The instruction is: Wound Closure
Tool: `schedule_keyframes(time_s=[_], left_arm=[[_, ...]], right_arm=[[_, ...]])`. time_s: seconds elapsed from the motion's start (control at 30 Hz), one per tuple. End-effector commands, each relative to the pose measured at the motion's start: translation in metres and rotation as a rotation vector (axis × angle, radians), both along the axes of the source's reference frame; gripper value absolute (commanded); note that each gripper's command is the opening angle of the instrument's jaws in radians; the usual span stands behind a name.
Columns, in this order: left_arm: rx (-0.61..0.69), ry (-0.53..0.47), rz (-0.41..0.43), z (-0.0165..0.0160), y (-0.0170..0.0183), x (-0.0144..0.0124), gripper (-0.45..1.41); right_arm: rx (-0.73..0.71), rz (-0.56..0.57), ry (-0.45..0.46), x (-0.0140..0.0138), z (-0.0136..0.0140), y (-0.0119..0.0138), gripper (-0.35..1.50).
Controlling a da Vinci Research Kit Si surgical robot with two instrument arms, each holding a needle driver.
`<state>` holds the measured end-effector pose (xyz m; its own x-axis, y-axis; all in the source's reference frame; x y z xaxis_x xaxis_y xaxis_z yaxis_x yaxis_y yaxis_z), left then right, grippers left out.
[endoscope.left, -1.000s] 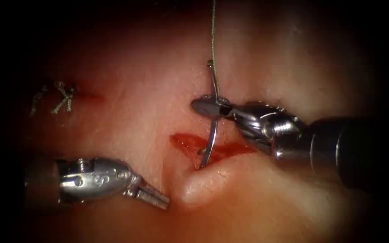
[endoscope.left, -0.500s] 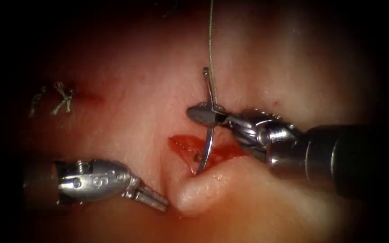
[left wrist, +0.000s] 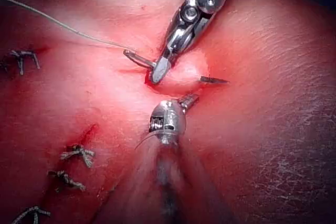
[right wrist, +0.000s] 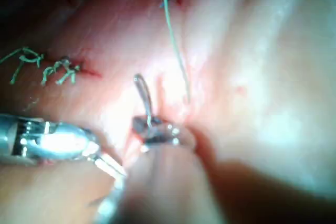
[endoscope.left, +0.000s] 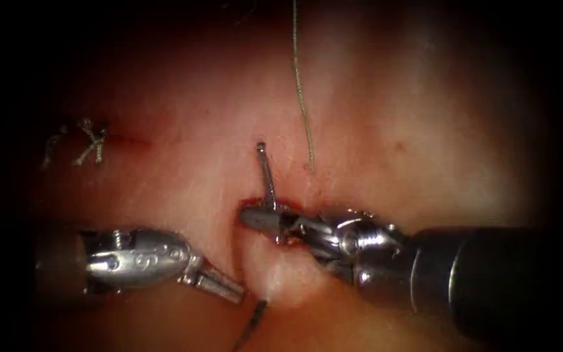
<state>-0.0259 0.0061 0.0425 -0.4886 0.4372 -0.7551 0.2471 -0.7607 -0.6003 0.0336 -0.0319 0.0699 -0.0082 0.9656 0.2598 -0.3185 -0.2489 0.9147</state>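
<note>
My right tool (endoscope.left: 255, 218) is shut on the curved needle (endoscope.left: 267, 179) near its tail end, pressed down at the cut (endoscope.left: 249, 203). The needle's tail stands up above the jaws; its body is buried in the raised fold of tissue (endoscope.left: 288, 277). The needle tip (endoscope.left: 255, 316) pokes out of the fold's lower left side, also seen as the needle tip (left wrist: 212, 80). My left tool (endoscope.left: 228, 287) lies just left of the fold, shut on nothing, close to the emerging tip. Thread (endoscope.left: 301, 85) runs down from above toward the cut.
Finished stitches with cut thread ends (endoscope.left: 89, 143) sit far left of the cut, seen too as stitches (left wrist: 76, 155) and stitches (right wrist: 58, 69). Red fluid stains the cut's edges. The right tool's shaft (endoscope.left: 490, 274) covers the lower right.
The right tool swung down and left, driving the needle through the tissue fold; its tip has come out at the lower left. The left tool stayed still.
</note>
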Motion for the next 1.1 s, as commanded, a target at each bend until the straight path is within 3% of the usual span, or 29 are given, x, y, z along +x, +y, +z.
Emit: schedule_keyframes(time_s=[0.03, 0.27, 0.4, 0.43, 0.5, 0.53, 0.57, 0.6, 0.63, 0.67, 0.77, 0.87, 1.1], left_arm=[[0.0, -0.002, 0.001, 0.0006, -0.0001, -0.0005, -0.45], [0.0, -0.002, 0.001, 0.0007, -0.0001, -0.0004, -0.45], [0.0, -0.002, 0.001, 0.0007, -0.0001, -0.0004, -0.45], [0.0, -0.002, 0.001, 0.0007, -0.0001, -0.0004, -0.45], [0.0, -0.002, 0.001, 0.0007, -0.0001, -0.0004, -0.45], [-0.005, -0.004, 0.002, 0.0007, -0.0001, -0.0004, -0.45], [-0.015, -0.01, 0.005, 0.0006, -0.0001, -0.0005, -0.45], [-0.056, -0.033, 0.015, 0.0002, 0.0004, -0.0007, -0.45], [-0.074, -0.049, 0.011, 0.0, 0.0007, -0.0007, -0.45], [-0.09, -0.064, 0.013, -0.0001, 0.0009, -0.0007, -0.45], [-0.135, -0.114, 0.004, -0.0007, 0.0014, -0.0008, -0.11], [-0.177, -0.157, 0.001, -0.0012, 0.0015, -0.001, 0.1], [-0.244, -0.206, -0.005, -0.0018, 0.0009, -0.0017, 0.31]], right_arm=[[0.016, 0.003, 0.01, 0.0009, 0.0004, -0.0005, -0.35], [0.051, 0.019, 0.029, 0.0012, -0.0002, -0.0012, -0.35], [0.024, 0.095, 0.027, 0.0007, -0.0004, 0.0009, -0.35], [0.017, 0.133, 0.024, 0.0005, -0.0004, 0.0015, -0.11], [-0.004, 0.202, 0.017, 0.0002, -0.0003, 0.0028, 0.81], [-0.044, 0.203, 0.024, 0.0001, -0.0002, 0.0033, 0.98], [-0.333, 0.136, 0.001, -0.0006, 0.0006, 0.0048, 1.05], [-0.53, 0.044, -0.056, -0.0011, 0.0013, 0.0059, 1.2], [-0.576, 0.015, -0.073, -0.0014, 0.0015, 0.0062, 1.25], [-0.605, -0.008, -0.088, -0.0017, 0.0018, 0.0066, 1.26], [-0.654, -0.037, -0.109, -0.0028, 0.0024, 0.0076, 1.3], [-0.676, -0.048, -0.113, -0.0043, 0.0025, 0.0086, 1.3], [-0.748, -0.135, -0.142, -0.0074, 0.0009, 0.0109, 1.25]])
